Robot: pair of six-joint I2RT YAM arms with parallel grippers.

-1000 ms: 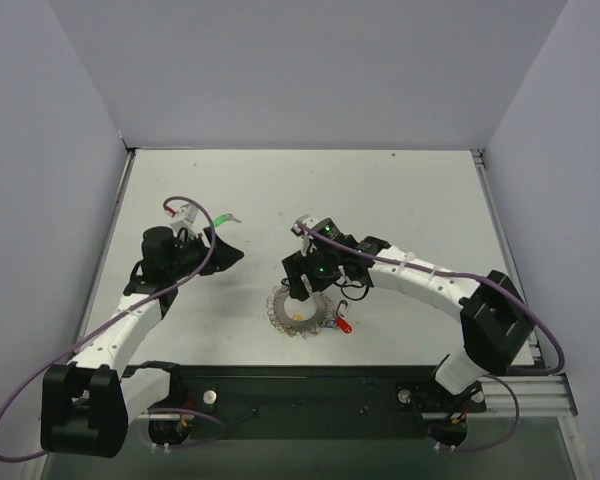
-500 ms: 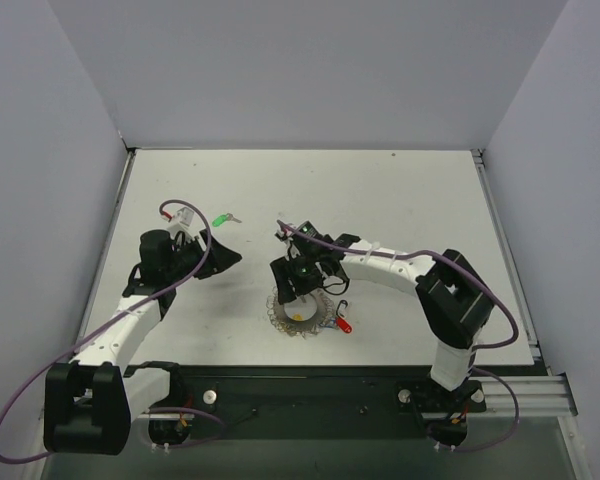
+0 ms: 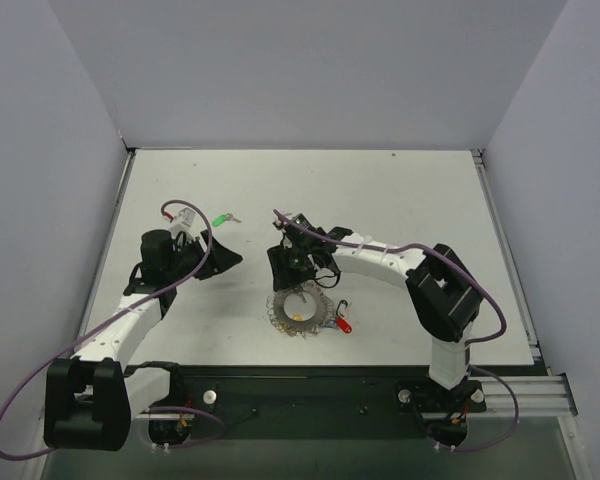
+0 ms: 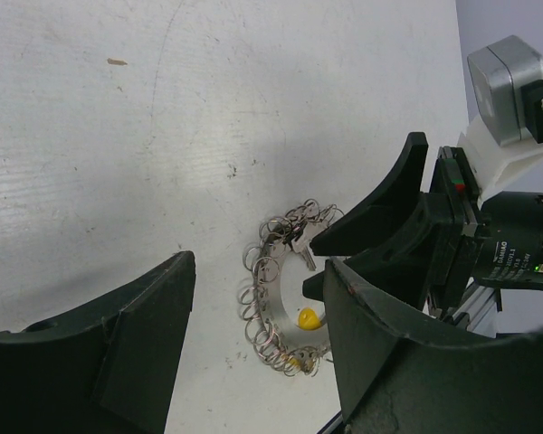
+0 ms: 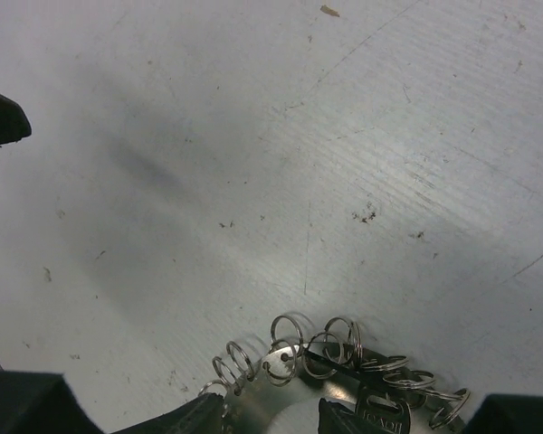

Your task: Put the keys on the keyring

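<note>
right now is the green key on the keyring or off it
Off: the green key lies alone, well apart from the keyring.

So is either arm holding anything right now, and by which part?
The left fingers hold nothing. The right fingers are at the keyring's far rim, but whether they grip it cannot be told.

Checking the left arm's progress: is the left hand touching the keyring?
Apart. Top view shows bare table between left hand and keyring.

On the bench (image 3: 410,200): one keyring (image 3: 276,310), one green key (image 3: 221,219), one red key (image 3: 344,325), one yellow key (image 3: 298,318); smaller pieces on the rim cannot be counted. One left end effector (image 3: 230,255), one right end effector (image 3: 298,283).
</note>
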